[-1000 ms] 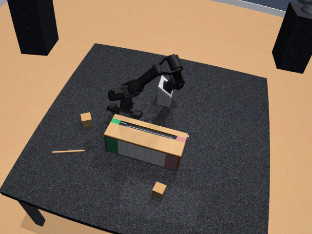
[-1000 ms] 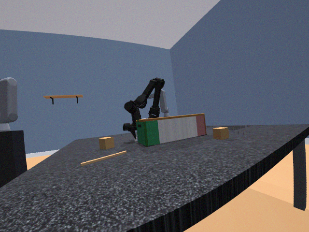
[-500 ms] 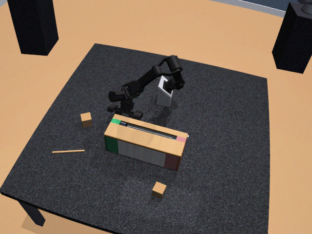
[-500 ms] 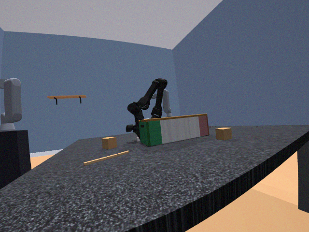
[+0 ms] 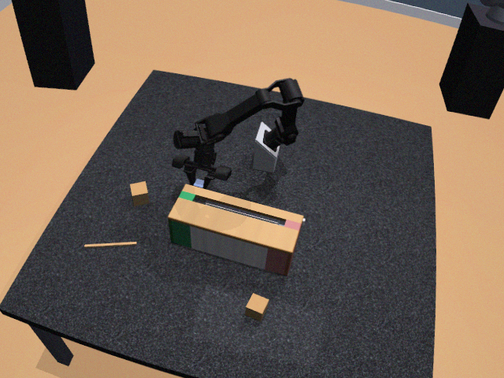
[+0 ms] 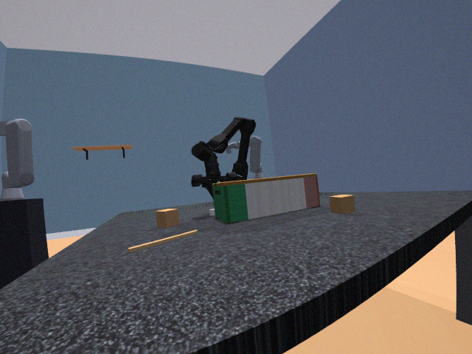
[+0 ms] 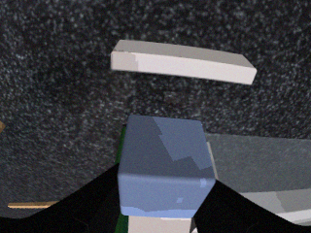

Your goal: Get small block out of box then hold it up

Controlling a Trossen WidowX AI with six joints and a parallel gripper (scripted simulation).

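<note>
The small blue block [image 5: 198,183] [image 7: 164,167] is outside the box, at its back beside the green end. My gripper [image 5: 198,184] [image 7: 157,173] is shut on it, with a black finger on each side. In the wrist view the block hangs above the white exit strip and a white bar [image 7: 185,67]. The box [image 5: 227,223] [image 6: 274,198] stands upright, with green and red end panels and a slotted wooden top. In the exterior view the block and fingertips are hidden behind the box.
One wooden cube [image 5: 138,192] [image 6: 167,218] stands left of the box, another [image 5: 257,306] [image 6: 341,203] in front of it. A thin wooden stick [image 5: 110,244] [image 6: 163,240] lies at the left. The arm's grey base stand [image 5: 265,161] is behind the box.
</note>
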